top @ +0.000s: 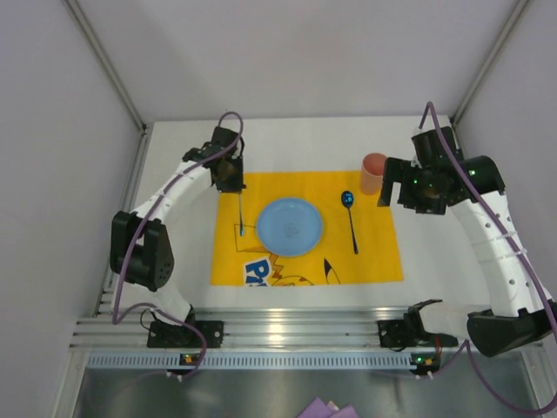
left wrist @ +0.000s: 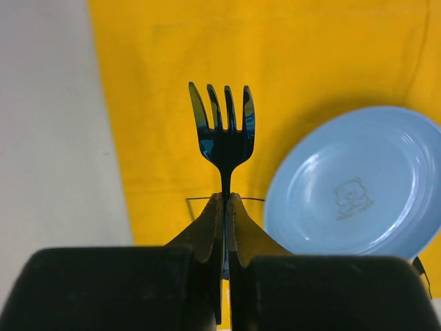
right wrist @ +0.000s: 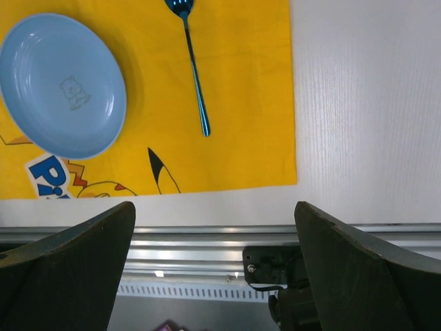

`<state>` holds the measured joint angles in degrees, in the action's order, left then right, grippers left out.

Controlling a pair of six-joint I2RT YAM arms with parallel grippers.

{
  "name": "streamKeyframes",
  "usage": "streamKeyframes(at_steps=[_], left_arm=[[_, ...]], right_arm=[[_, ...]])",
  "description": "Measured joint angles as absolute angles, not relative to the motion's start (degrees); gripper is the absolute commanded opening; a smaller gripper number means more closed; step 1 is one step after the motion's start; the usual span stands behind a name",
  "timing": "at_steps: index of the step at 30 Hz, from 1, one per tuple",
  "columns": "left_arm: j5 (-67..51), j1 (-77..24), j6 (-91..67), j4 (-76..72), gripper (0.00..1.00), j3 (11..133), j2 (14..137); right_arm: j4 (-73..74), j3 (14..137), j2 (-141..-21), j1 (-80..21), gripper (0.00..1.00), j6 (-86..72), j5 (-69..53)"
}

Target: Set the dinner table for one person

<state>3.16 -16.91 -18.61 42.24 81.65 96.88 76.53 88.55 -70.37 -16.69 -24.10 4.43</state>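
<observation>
- The dinner table (top: pixel 435 261) is white, matte and flat. It spreads under both arms, with a yellow cloth (top: pixel 374 261) lying on its middle.
- We judge the table stiff, heavy and fixed. There is nothing on it to take hold of; it only bears what gets set down.
- The left gripper (left wrist: pixel 225 200) is clenched on the handle of a dark blue fork (left wrist: pixel 224 131). The tines point away from the wrist, over the cloth and just left of the blue plate (left wrist: pixel 355 186).
- We judge the fork thin, rigid and slick, so the handle is the sensible place to pinch it.
- We cannot tell whether the fork touches the cloth.
- The right gripper (right wrist: pixel 213 207) is spread wide with nothing between its fingers.
- Only the top view shows the pink cup (top: pixel 372 172), at the cloth's far right corner just beside the right gripper.
- The right wrist view shows the spoon (right wrist: pixel 193 65) lying right of the plate and bare table beyond the cloth's edge.
- Only the left wrist view shows the four tines and the pinch; from above the fork is a thin line.
</observation>
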Motion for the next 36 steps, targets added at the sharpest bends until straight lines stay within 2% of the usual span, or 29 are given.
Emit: streamKeyframes(at_steps=[4,10,24,30,34,36], left_arm=[[0.84,-21.54,-20.43,41.50,0.00,81.65,101.43],[1.15,-21.19,-21.54,41.52,0.00,81.41,108.38],[8.88,-21.15,-19.11,41.52,0.01,75.53,108.81],[10.11,-21.17,-20.73,41.04,0.18,73.69,108.77],[11.27,-21.15,-22.68,40.84,0.41,73.69,108.57],[11.84,-21.12,-23.79,40.73,0.45,73.78,108.33]], right_arm=[[76.53,88.55,-69.82,-16.69,1.00,-24.08,4.43],[76.55,88.55,-66.32,-16.60,1.00,-24.03,4.67],[76.73,87.68,-62.19,-16.58,1.00,-24.05,5.17],[76.71,87.31,-61.67,-16.58,1.00,-24.05,5.34],[76.84,86.52,-61.01,-16.58,1.00,-24.08,5.34],[76.77,86.24,-60.66,-16.58,1.00,-24.05,5.34]])
